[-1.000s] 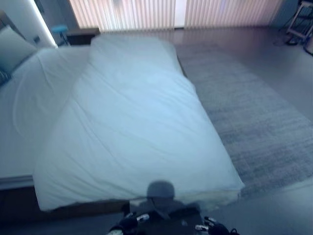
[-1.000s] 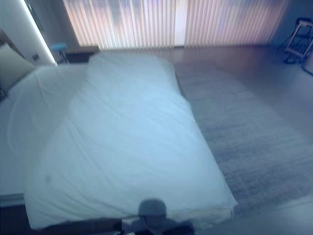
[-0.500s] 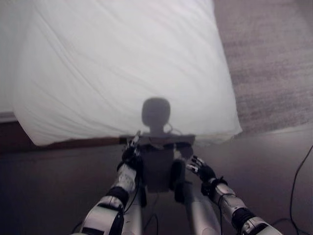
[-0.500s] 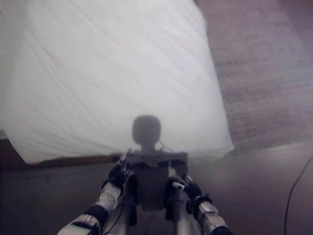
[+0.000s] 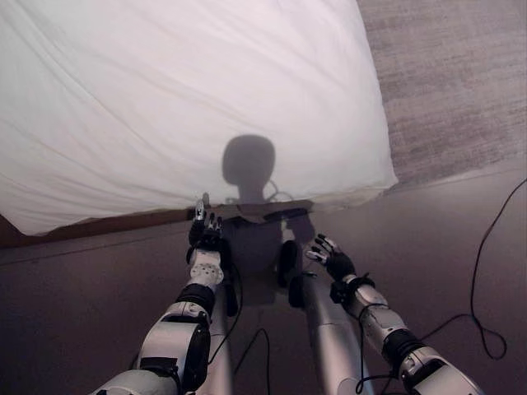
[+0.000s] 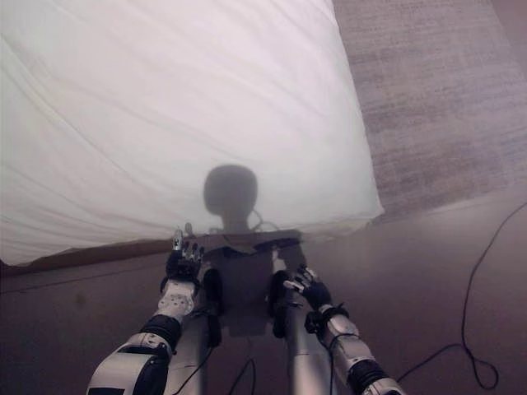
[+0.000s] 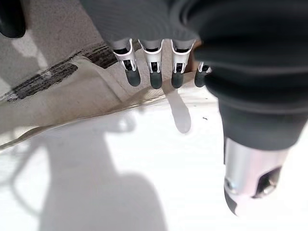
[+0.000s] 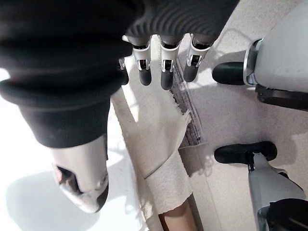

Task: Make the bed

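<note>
Standing at the foot of the bed [image 5: 99, 226], facing a white duvet [image 5: 189, 90] spread over it, lower edge hanging over the foot end, nearest corner toward the grey rug [image 5: 453, 74] on the robot's right. Left hand [image 5: 203, 233] raised just short of the duvet's hem, fingers [image 7: 155, 77] straight and relaxed, holding nothing. Right hand [image 5: 328, 257] a little lower and farther back over the floor [image 5: 66, 313], fingers [image 8: 163, 72] likewise extended, empty. Judging by this, at the reach-in step: approaching the foot edge before any grasp. Next, probably only the left hand forward to the hem, fingers curling round the cloth, the right staying open and empty, then a pull to square and smooth it. Some creases visible across the duvet; far end of the bed out of sight.
</note>
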Available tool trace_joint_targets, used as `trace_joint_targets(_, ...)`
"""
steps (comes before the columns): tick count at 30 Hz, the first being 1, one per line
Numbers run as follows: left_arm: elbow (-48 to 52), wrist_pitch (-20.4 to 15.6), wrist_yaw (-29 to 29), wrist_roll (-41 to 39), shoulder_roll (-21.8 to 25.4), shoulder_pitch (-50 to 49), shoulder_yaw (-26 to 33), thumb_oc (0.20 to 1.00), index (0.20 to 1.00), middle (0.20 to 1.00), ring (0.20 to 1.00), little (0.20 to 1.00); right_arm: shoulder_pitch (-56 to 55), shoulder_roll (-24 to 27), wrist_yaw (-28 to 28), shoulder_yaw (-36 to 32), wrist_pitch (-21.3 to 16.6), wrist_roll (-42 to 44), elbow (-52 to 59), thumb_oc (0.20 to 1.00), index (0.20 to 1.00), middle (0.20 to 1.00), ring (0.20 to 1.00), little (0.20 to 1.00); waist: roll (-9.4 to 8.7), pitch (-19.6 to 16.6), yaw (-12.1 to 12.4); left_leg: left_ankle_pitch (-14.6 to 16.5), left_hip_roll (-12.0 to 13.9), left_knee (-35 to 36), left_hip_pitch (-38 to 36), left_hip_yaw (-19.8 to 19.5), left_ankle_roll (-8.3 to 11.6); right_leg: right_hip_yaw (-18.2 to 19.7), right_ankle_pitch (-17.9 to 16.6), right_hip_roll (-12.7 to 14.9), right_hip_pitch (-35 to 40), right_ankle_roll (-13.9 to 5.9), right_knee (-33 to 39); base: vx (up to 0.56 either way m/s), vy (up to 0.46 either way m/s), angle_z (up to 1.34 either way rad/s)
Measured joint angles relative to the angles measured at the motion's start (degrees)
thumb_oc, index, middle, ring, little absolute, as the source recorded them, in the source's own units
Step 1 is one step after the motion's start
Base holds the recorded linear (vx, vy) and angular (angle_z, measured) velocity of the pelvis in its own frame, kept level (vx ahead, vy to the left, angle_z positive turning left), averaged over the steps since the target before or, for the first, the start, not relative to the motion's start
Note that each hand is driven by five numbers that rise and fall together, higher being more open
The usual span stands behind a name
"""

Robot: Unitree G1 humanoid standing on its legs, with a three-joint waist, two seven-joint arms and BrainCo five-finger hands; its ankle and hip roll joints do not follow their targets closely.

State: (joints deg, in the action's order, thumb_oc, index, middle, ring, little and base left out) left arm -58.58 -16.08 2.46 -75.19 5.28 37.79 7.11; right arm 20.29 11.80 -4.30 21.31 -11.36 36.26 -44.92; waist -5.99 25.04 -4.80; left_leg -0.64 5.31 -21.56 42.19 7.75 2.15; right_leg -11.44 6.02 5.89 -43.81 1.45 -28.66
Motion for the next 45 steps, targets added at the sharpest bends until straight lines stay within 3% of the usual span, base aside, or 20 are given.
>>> trace_joint_targets(6,0.05,-1.19,1.05,-0.12,1.71,2.74,0.68,1.0,1.0,1.0,1.0,1.0,-0.02,0.06,-0.17,0.09,-0.53,0.68,2.04,1.0,1.0,1.0,1.0,1.0,-1.46,-0.94,-0.72,0.02,0.41,0.02,0.66,0.05,0.13,0.0,-0.77,-0.59,-0.2,0.56,1.35,0.04,0.01,-0.03)
trace_joint_targets(14,0.09,-1.1,1.25,-0.78,4.55,7.44,0.73,1.0,1.0,1.0,1.0,1.0,0.01,0.2,-0.39,1.07,-0.8,1.27,2.16,1.0,1.0,1.0,1.0,1.0,-1.47,-1.0,-0.91,0.27,0.43,-0.05,1.51,-0.04,0.18,-0.04,-0.84,-0.65,-0.87,0.64,1.41,0.01,0.004,0.0)
trace_joint_targets(19,-0.01,-1.09,1.94,-2.21,7.47,9.86,0.97,1.0,1.0,1.0,1.0,1.0,-0.12,0.68,-1.24,1.37,-0.78,1.45,4.62,1.0,1.0,1.0,1.0,1.0,-1.71,-1.27,-2.35,0.29,0.64,-0.96,3.64,-0.06,0.21,0.01,-0.97,-0.71,-2.97,0.85,0.83,0.0,-0.001,-0.01)
trace_joint_targets(25,-0.01,-1.16,2.13,-2.67,7.92,11.25,0.99,1.0,1.0,1.0,1.0,1.0,-0.39,2.11,-1.38,1.39,-0.77,1.44,4.87,1.0,1.0,1.0,1.0,1.0,-1.77,-1.91,-2.26,0.25,0.8,-1.4,5.53,-0.08,0.19,-0.02,-1.21,-0.83,-4.73,1.08,0.45,0.0,0.0,0.0)
trace_joint_targets(26,0.0,-1.16,2.13,-2.67,8.05,11.25,0.97,0.771,0.771,0.771,0.771,0.771,-0.38,2.2,-1.38,1.39,-0.77,1.44,4.87,1.0,1.0,1.0,1.0,1.0,-1.77,-1.91,-2.26,0.25,0.8,-1.4,5.52,-0.08,0.2,-0.02,-1.2,-0.82,-4.73,1.08,0.43,0.0,0.0,0.0)
trace_joint_targets(27,0.0,-1.16,2.13,-2.68,8.07,11.31,0.95,0.379,0.379,0.379,0.379,0.379,-0.37,2.2,-1.37,1.39,-0.77,1.44,4.87,1.0,1.0,1.0,1.0,1.0,-1.76,-1.92,-2.21,0.25,0.81,-1.4,5.52,-0.08,0.2,-0.02,-1.2,-0.81,-4.75,1.08,0.39,0.0,0.0,0.0)
trace_joint_targets(28,0.0,-1.16,2.13,-2.69,8.09,11.35,0.95,0.2,0.2,0.2,0.2,0.2,-0.38,2.19,-1.37,1.39,-0.77,1.44,4.87,1.0,1.0,1.0,1.0,1.0,-1.76,-1.92,-2.22,0.25,0.81,-1.42,5.54,-0.08,0.2,-0.02,-1.2,-0.8,-4.78,1.08,0.36,0.0,0.0,0.0)
trace_joint_targets(35,1.61,-3.57,2.12,-3.31,7.67,10.65,0.94,0.2,0.2,0.2,0.2,0.2,-0.39,1.91,-1.04,1.69,-0.83,1.45,4.93,1.0,1.0,1.0,1.0,1.0,-1.74,-1.92,-1.85,0.17,0.68,-1.43,5.51,-0.06,0.12,0.0,-1.2,-0.64,-4.84,1.08,0.13,0.0,0.0,0.0)
trace_joint_targets(40,11.24,-5.13,1.94,-3.27,4.94,7.65,0.69,0.2,0.2,0.2,0.2,0.2,-0.4,-0.18,-1.02,1.84,-0.9,3.54,5.43,1.0,1.0,1.0,1.0,1.0,-1.62,-1.85,-0.42,0.03,0.43,-1.34,5.06,-0.18,-0.03,-0.15,-1.19,-0.36,-4.39,1.09,-0.12,-0.01,0.005,0.02)
trace_joint_targets(45,22.26,-6.11,-0.82,-3.35,0.65,0.47,-3.74,0.2,0.2,0.2,0.2,0.2,-0.2,-2.64,-1.77,3.26,-0.9,10.22,7.01,1.0,1.0,1.0,1.0,1.0,-1.24,-1.63,1.84,-0.55,-0.68,0.78,1.18,-0.22,-0.37,-0.25,-0.87,0.52,-1.18,0.67,0.15,-0.03,0.01,0.08)
